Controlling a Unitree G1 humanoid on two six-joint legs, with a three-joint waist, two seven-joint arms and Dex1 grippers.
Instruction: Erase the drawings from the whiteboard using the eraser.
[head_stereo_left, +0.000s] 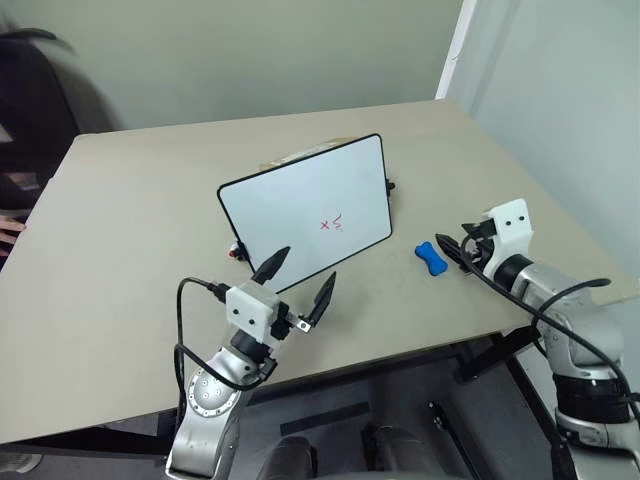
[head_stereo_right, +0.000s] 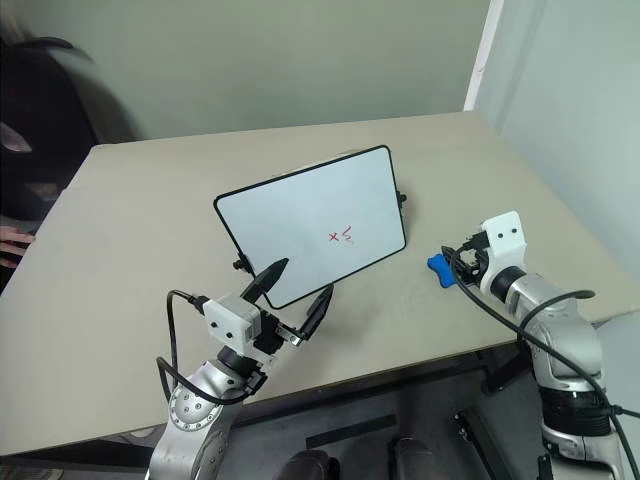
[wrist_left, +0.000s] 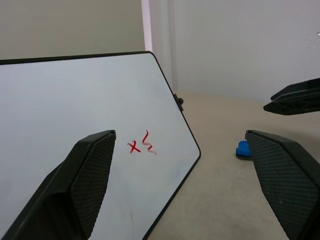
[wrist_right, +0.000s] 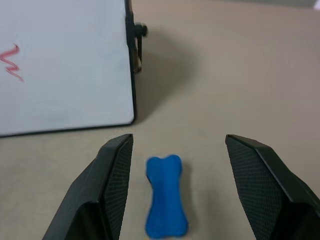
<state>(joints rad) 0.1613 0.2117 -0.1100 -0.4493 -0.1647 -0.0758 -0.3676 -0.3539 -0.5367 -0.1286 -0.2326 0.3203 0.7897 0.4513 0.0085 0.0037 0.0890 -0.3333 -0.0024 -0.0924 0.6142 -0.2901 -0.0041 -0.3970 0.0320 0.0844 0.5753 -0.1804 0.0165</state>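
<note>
The right tool (wrist_right: 175, 190) hangs spread over the eraser (wrist_right: 166, 196), which lies on the bench (head_stereo_left: 130, 260) beside the whiteboard (head_stereo_left: 300, 205). Pickup is in hand; next, lower and pinch. The left tool (head_stereo_left: 300, 280) is spread, empty, facing the drawings (head_stereo_left: 333, 223).

a red hand-drawn "x" (head_stereo_left: 325, 225) beside red squiggles stands on the white black-framed whiteboard (head_stereo_left: 290, 195); nothing else readable.

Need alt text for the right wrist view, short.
The right gripper hangs with open jaws on either side of the blue bone-shaped eraser, which lies flat on the tan table. Beyond it stands the whiteboard, its black-framed corner near the eraser and a red squiggle of the drawings at the edge.
</note>
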